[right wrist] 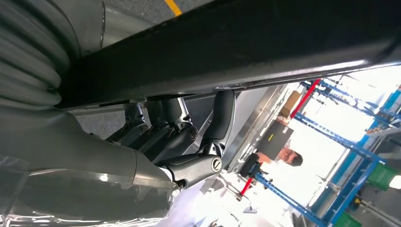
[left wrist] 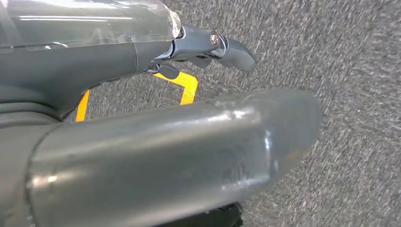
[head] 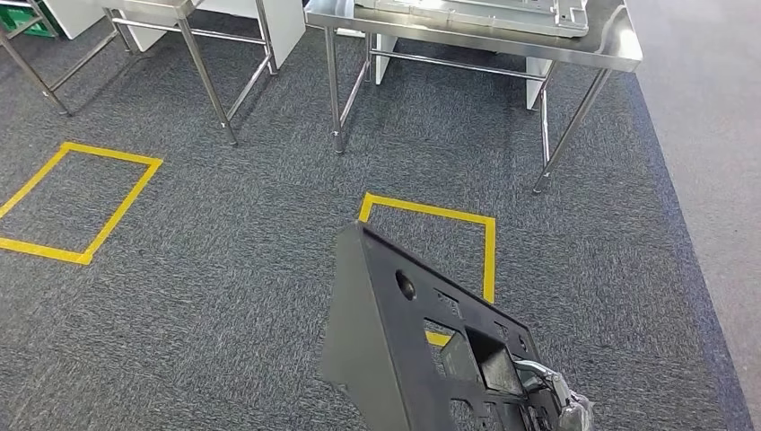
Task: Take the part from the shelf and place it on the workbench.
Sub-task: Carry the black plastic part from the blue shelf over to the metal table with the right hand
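The head view looks forward and steeply down from high on the robot's body, over grey carpet [head: 224,269] with yellow tape squares [head: 429,215] to a steel worktop [head: 619,49] at the far edge. The left wrist view sits close behind the left hand [left wrist: 156,142], facing the floor; it shares the carpet and a yellow tape corner [left wrist: 187,85] with the head view. The right wrist view, turned over, looks from just behind the right hand [right wrist: 179,142] along the black part [right wrist: 236,42] toward blue racking [right wrist: 340,137] and a person [right wrist: 283,163] well beyond.
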Available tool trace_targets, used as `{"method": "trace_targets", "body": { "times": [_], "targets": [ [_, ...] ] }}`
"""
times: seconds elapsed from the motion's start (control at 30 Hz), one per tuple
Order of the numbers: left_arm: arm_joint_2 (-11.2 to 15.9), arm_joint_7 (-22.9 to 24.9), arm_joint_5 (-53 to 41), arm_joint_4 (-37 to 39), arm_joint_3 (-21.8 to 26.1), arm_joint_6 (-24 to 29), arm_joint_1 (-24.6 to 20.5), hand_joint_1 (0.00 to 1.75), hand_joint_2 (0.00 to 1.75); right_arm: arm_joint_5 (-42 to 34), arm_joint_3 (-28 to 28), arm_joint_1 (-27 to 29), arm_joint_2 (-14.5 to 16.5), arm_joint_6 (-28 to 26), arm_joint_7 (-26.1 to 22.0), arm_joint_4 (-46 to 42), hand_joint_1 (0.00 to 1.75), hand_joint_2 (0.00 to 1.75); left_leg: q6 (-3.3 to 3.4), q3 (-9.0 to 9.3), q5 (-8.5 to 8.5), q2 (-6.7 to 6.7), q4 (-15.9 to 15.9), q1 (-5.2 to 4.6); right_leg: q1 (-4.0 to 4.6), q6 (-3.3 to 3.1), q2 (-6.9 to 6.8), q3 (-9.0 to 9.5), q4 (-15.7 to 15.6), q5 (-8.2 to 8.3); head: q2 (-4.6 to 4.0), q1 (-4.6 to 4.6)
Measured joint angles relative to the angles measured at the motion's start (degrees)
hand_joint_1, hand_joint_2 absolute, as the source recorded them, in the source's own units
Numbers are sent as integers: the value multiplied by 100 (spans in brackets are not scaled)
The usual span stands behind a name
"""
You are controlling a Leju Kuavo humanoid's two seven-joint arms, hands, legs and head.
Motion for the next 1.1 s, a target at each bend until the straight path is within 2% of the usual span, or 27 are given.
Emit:
{"method": "trace_targets", "body": {
  "times": [0.07,0.1,0.17,0.2,0.23,0.3,0.33,0.37,0.4,0.43,0.47,0.5,0.53,0.63,0.67,0.7,0.73,0.8,0.83,0.87,0.9,0.93,0.97,1.0,1.03,1.07,1.1],
  "targets": [
    [1,-10,0,0,-8,-8,-2,0,0,67,1,9,2,9,15,-4,175,175,-70,20,-43,15,-20,-7,42,-70,-22,66,-146,-54,0,1],
    [2,-19,-4,0,-17,-9,-5,0,0,89,2,17,3,8,23,-9,175,175,-110,45,-66,31,-39,-8,38,-111,0,85,-165,-68,1,3],
    [3,-36,-12,0,-39,-9,-7,0,0,117,5,30,8,3,40,-19,175,175,-172,48,-143,-27,81,-1,12,-186,36,183,-240,-75,0,-14],
    [4,-41,-15,0,-51,-9,-5,0,0,128,8,31,12,2,46,-25,175,175,-193,-46,-245,-86,307,2,-3,-219,50,245,-274,-75,0,-30],
    [5,-44,-16,0,-59,-10,1,0,0,138,12,33,16,1,49,-27,175,175,-203,-229,-386,-160,664,13,-3,-245,61,294,-289,-96,1,-48],
    [6,-45,-16,0,-72,-10,21,0,0,152,16,31,22,3,55,-28,175,175,-219,-723,-637,-220,1467,17,13,-287,98,383,-286,-177,1,-63],
    [7,-45,-16,0,-76,-10,38,0,0,156,17,34,23,3,57,-28,175,175,-223,-903,-619,-227,1684,17,22,-292,129,443,-285,-227,1,-66],
    [7,-45,-16,0,-79,-9,54,0,0,160,17,35,23,3,61,-28,175,175,-219,-979,-468,-227,1674,16,29,-289,163,515,-284,-282,0,-64],
    [7,-45,-17,0,-83,-9,66,0,0,164,17,36,23,2,67,-29,175,175,-208,-945,-209,-228,1437,15,32,-280,196,599,-284,-344,0,-65],
    [9,-44,-18,0,-85,-9,75,0,0,168,19,36,23,2,78,-29,175,175,-182,-845,87,-235,1056,11,34,-266,220,689,-285,-413,1,-67],
    [13,-40,-20,0,-88,-10,77,0,0,172,22,34,23,0,90,-28,175,175,-152,-726,281,-245,726,-4,42,-242,236,759,-283,-482,1,-63],
    [16,-36,-22,0,-91,-10,73,0,0,178,26,32,23,-3,101,-28,175,175,-113,-611,363,-251,454,-20,46,-209,249,806,-280,-541,1,-66],
    [20,-28,-24,0,-93,-10,68,0,0,185,31,31,25,-5,115,-28,175,175,-75,-539,353,-257,302,-42,43,-172,258,836,-293,-585,2,-61],
    [22,-7,-26,0,-104,-11,61,0,0,202,42,31,28,-19,146,-32,175,175,31,-386,212,-260,135,-45,31,-64,254,849,-192,-547,2,-47],
    [23,-3,-27,0,-108,-11,65,0,0,206,44,28,28,-28,151,-33,175,175,69,-307,186,-261,76,-27,29,-32,231,768,4,-510,2,-40],
    [23,-1,-27,0,-109,-11,67,0,0,208,45,23,28,-36,153,-34,175,175,97,-214,158,-261,18,-14,20,-1,207,603,286,-511,2,-28],
    [23,1,-27,0,-111,-11,67,0,0,210,45,21,28,-40,156,-34,175,175,116,-127,119,-260,-30,-3,6,31,183,363,640,-567,2,-19],
    [22,2,-28,0,-113,-14,69,0,0,212,45,23,28,-43,159,-33,175,175,118,31,10,-260,-70,8,-27,86,164,-181,1249,-841,2,-8],
    [21,2,-28,0,-113,-15,75,0,0,212,45,25,28,-43,161,-33,175,175,105,123,-61,-264,-75,17,-46,107,158,-395,1384,-969,2,-7],
    [19,3,-28,0,-114,-16,82,0,0,212,45,28,28,-43,161,-33,175,175,87,226,-142,-268,-77,31,-63,125,149,-529,1357,-1015,2,-6],
    [17,3,-28,0,-114,-16,88,0,0,212,45,28,28,-43,162,-33,175,175,66,342,-229,-272,-77,49,-78,142,136,-588,1181,-936,2,-6],
    [15,2,-29,0,-115,-19,91,0,0,212,45,30,28,-43,164,-33,175,175,43,455,-319,-272,-78,67,-90,152,114,-588,890,-700,2,-4],
    [15,2,-29,0,-116,-22,95,0,0,212,45,32,28,-43,167,-32,175,175,13,568,-412,-269,-74,77,-96,156,77,-578,583,-315,2,4],
    [15,1,-31,0,-118,-27,98,0,0,212,45,31,27,-43,174,-28,175,175,-25,651,-496,-267,-81,81,-81,139,39,-565,353,-12,2,16],
    [16,2,-32,0,-120,-32,95,0,0,211,45,32,27,-43,183,-25,175,175,-75,717,-570,-259,-102,79,-64,103,17,-554,225,219,2,22],
    [17,2,-33,1,-122,-36,91,0,0,212,45,33,28,-45,191,-24,175,175,-125,791,-610,-247,-120,71,-44,56,12,-546,181,310,1,28],
    [18,3,-36,1,-125,-42,76,0,0,212,46,30,28,-48,202,-25,175,175,-178,823,-586,-238,-105,70,-28,-2,30,-506,173,241,2,27]
  ]
}}
